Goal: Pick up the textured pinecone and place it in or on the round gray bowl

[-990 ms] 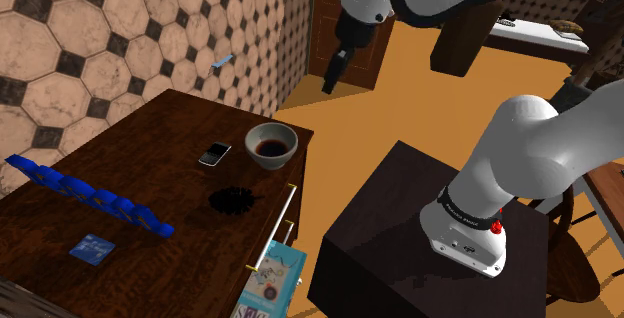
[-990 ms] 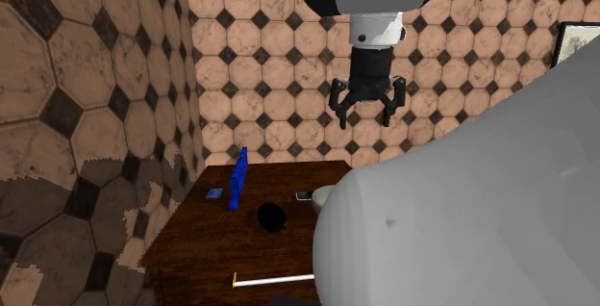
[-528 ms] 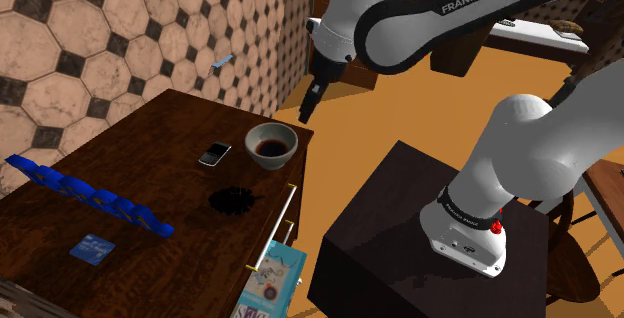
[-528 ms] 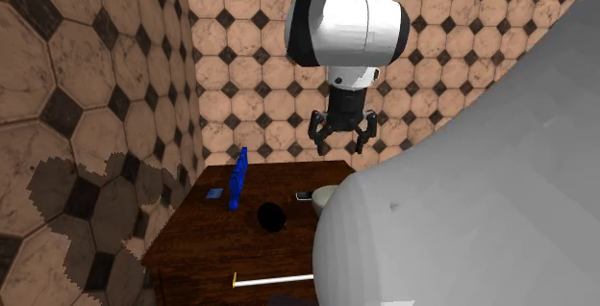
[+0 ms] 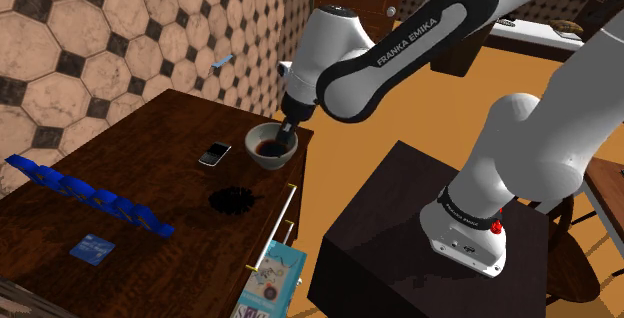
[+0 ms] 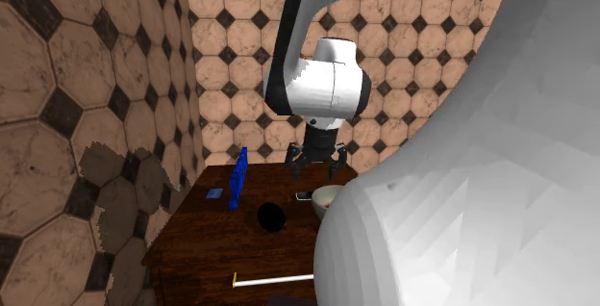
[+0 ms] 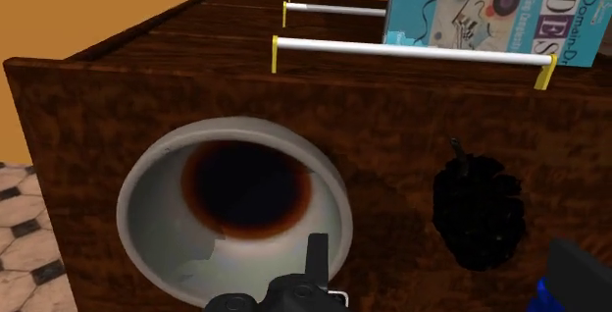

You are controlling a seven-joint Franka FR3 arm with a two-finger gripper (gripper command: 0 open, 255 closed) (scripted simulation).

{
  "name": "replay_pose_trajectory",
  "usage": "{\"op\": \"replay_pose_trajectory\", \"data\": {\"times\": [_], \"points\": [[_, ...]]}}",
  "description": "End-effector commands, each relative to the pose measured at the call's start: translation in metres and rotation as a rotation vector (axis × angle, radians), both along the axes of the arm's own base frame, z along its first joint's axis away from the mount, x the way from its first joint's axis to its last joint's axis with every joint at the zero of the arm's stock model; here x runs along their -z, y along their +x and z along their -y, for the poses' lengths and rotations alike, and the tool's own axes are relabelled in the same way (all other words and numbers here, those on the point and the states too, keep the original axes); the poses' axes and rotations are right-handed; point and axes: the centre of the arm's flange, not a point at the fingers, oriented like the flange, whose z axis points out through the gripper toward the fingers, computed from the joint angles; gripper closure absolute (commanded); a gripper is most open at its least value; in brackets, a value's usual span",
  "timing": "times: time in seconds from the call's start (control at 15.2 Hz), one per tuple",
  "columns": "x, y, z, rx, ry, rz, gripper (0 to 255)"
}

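The all-black two-finger gripper [image 5: 288, 134] hangs just above the round grey bowl with a dark brown inside [image 5: 266, 160], near the rim on the arm's side; in the second exterior view its fingers [image 6: 298, 164] stand well apart with nothing between them; the black, scaly pinecone [image 5: 233, 199] lies on the dark wooden cabinet top [image 5: 150, 146], near the bowl but not touching it, close to the edge with the white bar handle [image 5: 275, 228]; a small dark phone [image 5: 214, 154] lies just beside the bowl; a blue toothed rack [image 5: 90, 196] stands well apart from it.
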Motion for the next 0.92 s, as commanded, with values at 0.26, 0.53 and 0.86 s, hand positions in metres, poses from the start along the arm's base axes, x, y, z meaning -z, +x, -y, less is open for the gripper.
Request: {"op": "replay_pose_trajectory", "data": {"times": [0.26, 0.53, 0.86], "points": [[0.059, 0.015, -0.043, -0.044, 0.046, 0.003, 0], [0.097, 0.025, -0.074, -0.074, 0.077, 0.004, 0], [0.123, 0.031, -0.084, -0.078, 0.081, 0.004, 0]]}}
